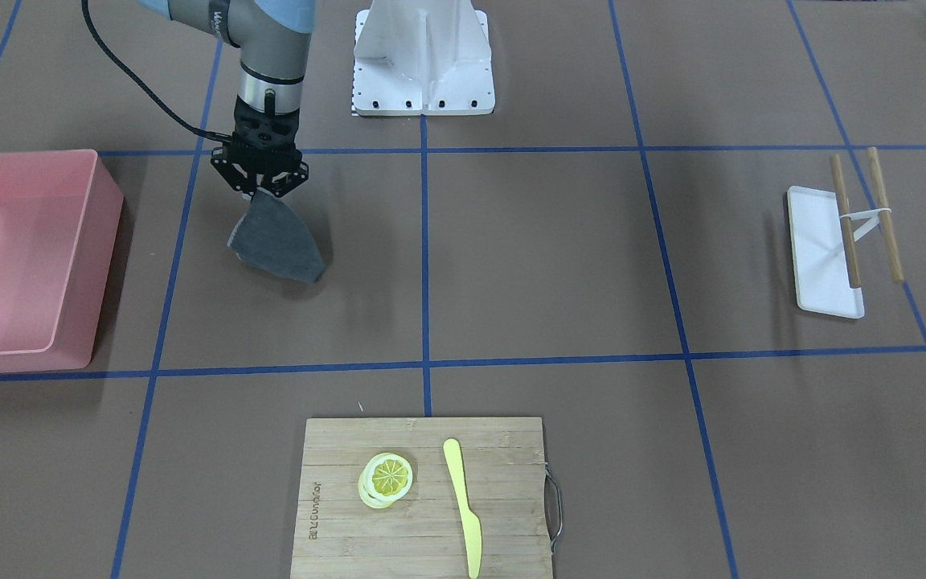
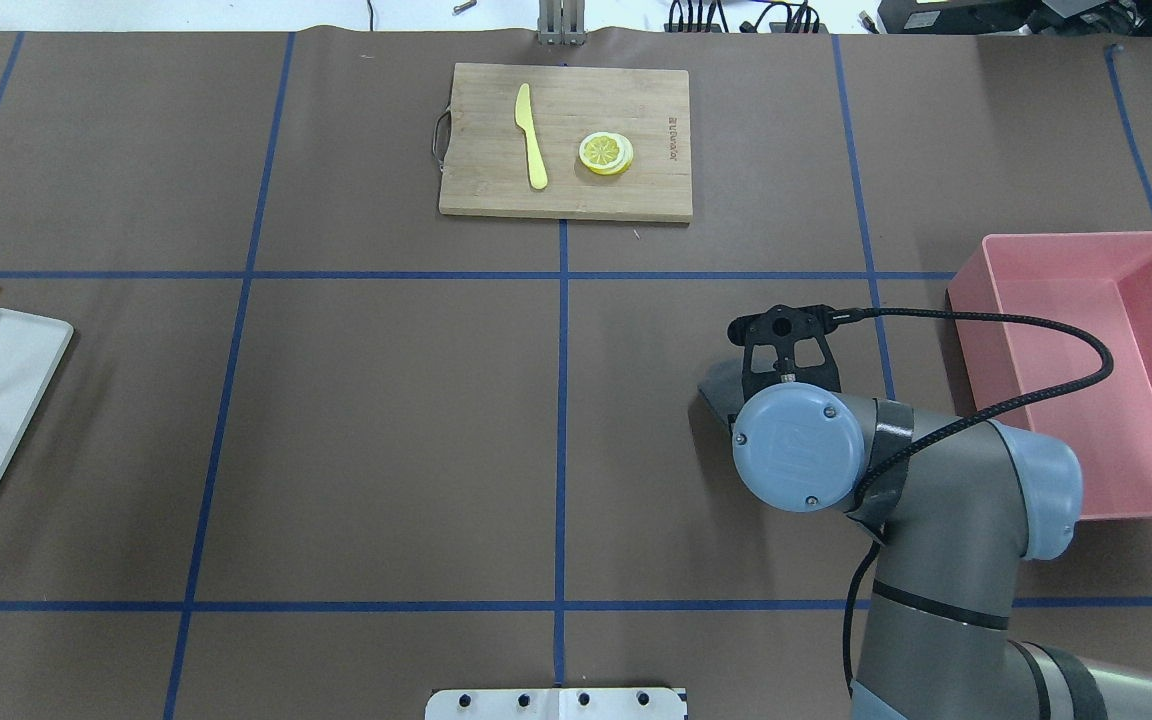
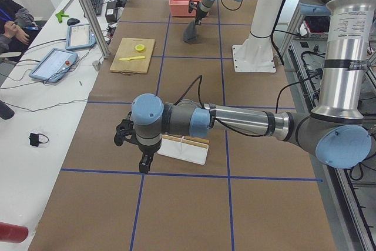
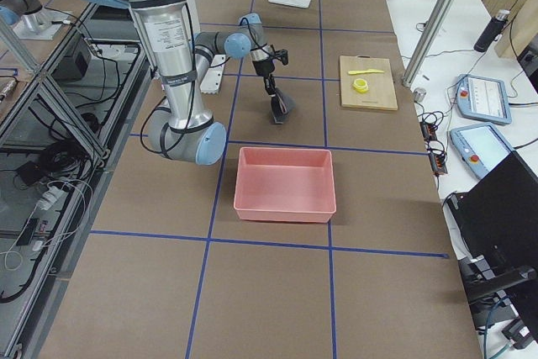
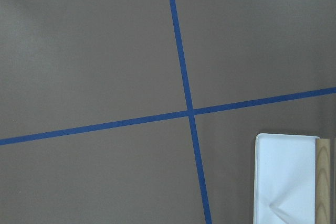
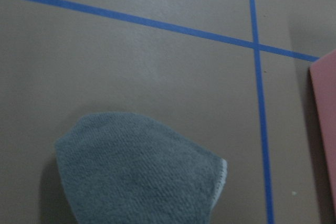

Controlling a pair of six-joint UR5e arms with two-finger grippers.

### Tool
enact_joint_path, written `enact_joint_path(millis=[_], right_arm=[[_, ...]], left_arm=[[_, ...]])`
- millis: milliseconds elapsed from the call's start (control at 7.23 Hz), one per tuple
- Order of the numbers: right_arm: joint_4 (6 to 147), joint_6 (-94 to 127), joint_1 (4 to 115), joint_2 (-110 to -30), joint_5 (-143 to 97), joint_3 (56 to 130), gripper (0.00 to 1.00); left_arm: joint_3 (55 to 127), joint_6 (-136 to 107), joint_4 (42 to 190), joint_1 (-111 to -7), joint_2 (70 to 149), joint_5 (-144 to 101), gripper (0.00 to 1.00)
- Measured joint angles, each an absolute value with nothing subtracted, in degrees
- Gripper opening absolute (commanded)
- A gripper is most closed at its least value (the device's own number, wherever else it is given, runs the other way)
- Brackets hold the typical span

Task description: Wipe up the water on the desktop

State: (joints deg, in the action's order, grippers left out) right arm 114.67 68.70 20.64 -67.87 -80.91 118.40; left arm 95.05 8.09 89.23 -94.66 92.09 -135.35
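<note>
Hanging from the right end effector (image 1: 260, 190) in the upper left of the front-facing view, a grey cloth (image 1: 278, 241) is pinched at its top corner between the fingers, which are closed narrowly on it. The cloth drapes down and fans out toward the worktop (image 1: 543, 257), the brown surface with a grid of blue tape lines that fills the frame. Whether the cloth's lower edge touches the surface is not clear. A pink bin (image 1: 85, 273) sits at the left edge of that frame, near the cloth but apart from it. At the bottom centre lies a bamboo cutting board (image 1: 334, 515) carrying a lemon slice (image 1: 388, 476) and a yellow knife (image 1: 463, 507), which lie side by side without touching. At the right, 2 wooden bars are held up over a white tray (image 1: 817, 257) by a white post. In the exterior left view, the left end effector (image 3: 143, 160) hangs high over the worktop at lower centre left, just beside that tray; I cannot tell how wide its fingers stand
</note>
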Motion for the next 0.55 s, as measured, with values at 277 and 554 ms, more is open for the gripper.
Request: enact_joint_path(millis=[277,554], right_arm=[[125.14,65.73,19.74,-70.78,-81.19,121.76,0.0],[130.26,65.47,17.51,-68.38,-81.1,122.05,0.0]], left_arm=[[95.05,8.07,89.28,-94.6,92.11,-135.35,0.99],[94.95,8.01,89.24,-94.57,92.07,-135.35,0.99]])
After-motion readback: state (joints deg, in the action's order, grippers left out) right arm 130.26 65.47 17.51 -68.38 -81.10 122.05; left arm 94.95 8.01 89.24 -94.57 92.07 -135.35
